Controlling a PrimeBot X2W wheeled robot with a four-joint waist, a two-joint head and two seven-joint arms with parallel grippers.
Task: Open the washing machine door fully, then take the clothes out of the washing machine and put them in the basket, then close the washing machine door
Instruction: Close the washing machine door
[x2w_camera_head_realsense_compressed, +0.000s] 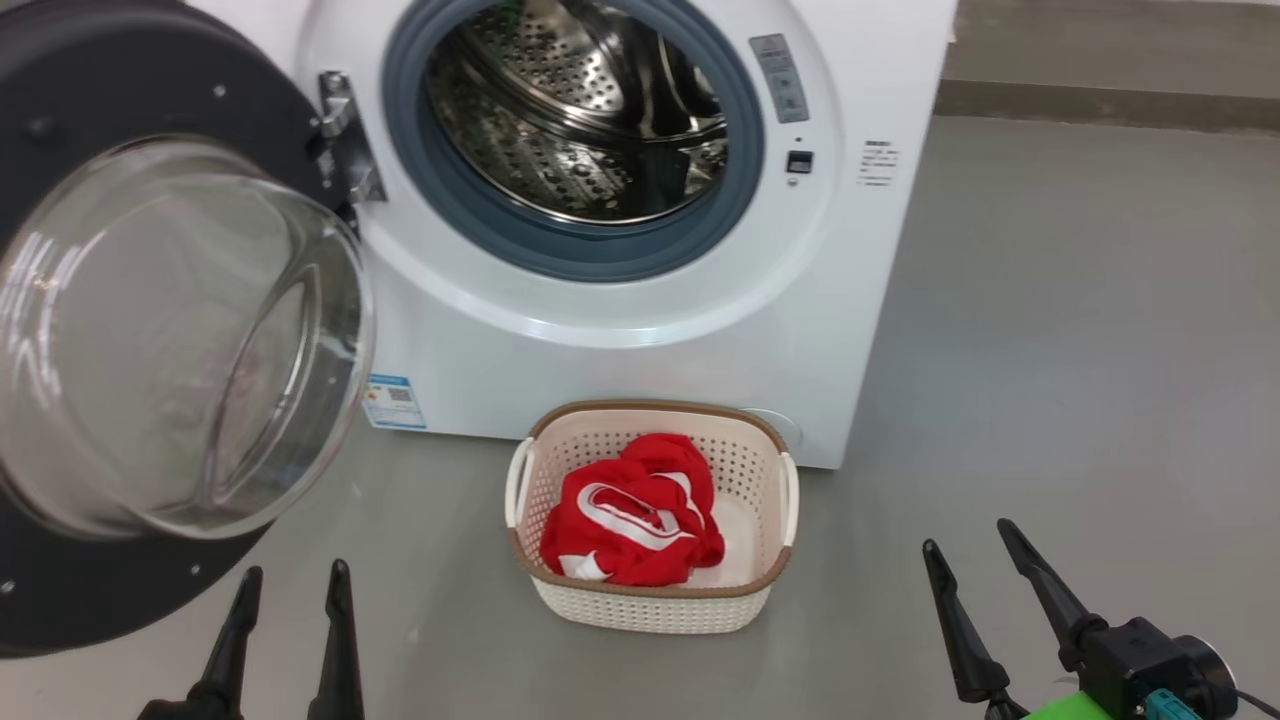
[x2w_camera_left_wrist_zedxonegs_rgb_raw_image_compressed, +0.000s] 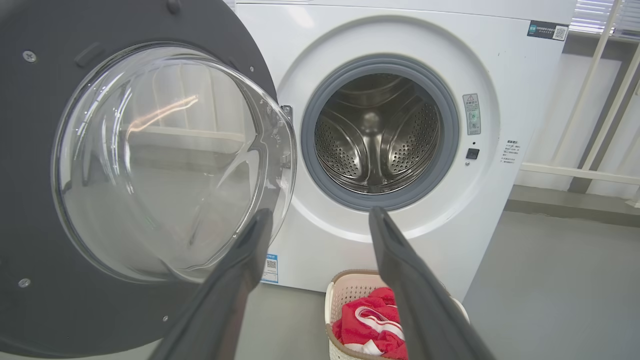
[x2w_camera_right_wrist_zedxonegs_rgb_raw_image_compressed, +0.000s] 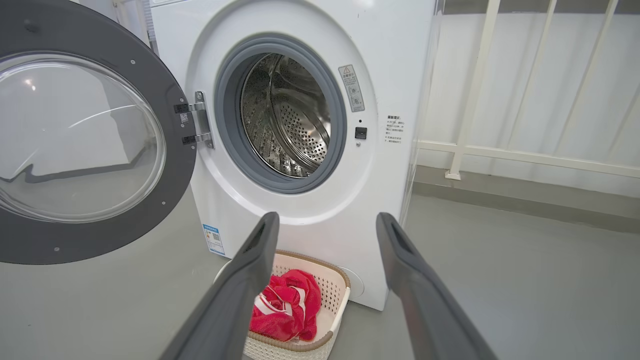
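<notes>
Currently on hand:

1. Basket, standing on the grey floor just in front of the washing machine. Contents: the clothes, a red bundle with white stripes, heaped toward its left side.
2. Drum: bare perforated steel where seen.
3. Washing machine door: swung wide open to the left, glass bowl facing outward.
4. Left gripper and right gripper: fingers spread apart, holding nothing, low on either side of the basket and clear of it.

The right wrist view adds the door hinge and a white railing beside the machine. The left wrist view adds a dark label at the machine's top corner.
</notes>
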